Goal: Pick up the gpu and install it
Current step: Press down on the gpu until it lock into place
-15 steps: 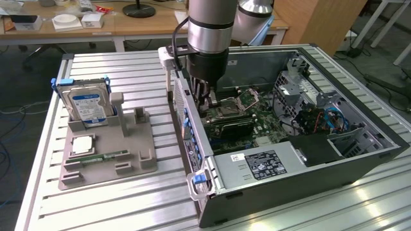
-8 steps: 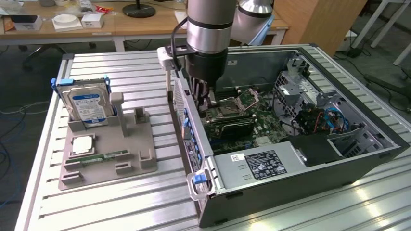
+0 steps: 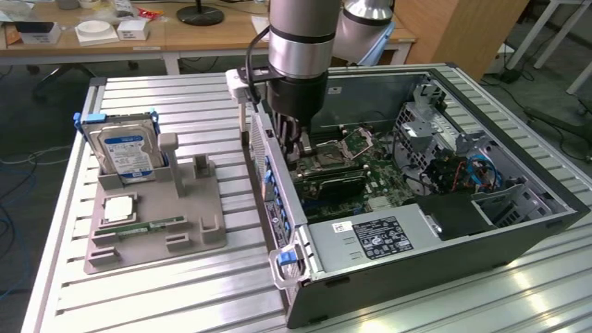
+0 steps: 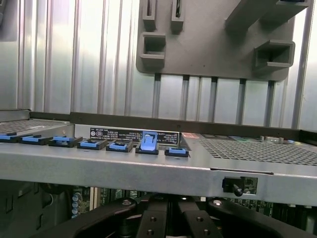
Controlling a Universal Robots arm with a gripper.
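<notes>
The end effector [image 3: 298, 149], closed, is lowered inside the open computer case [image 3: 518, 236] at centre frame. No gpu can be made out, so its direction cannot be told.

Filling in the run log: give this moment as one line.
claw: shut, lowered inside computer case | gpu: cannot be made out | hard drive: upright in gray holder

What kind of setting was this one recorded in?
Most likely a robotics lab or workshop set up for PC assembly. An open computer case lies on a ribbed metal table, a grey fixture holds a hard drive, and cluttered wooden desks stand behind.
</notes>
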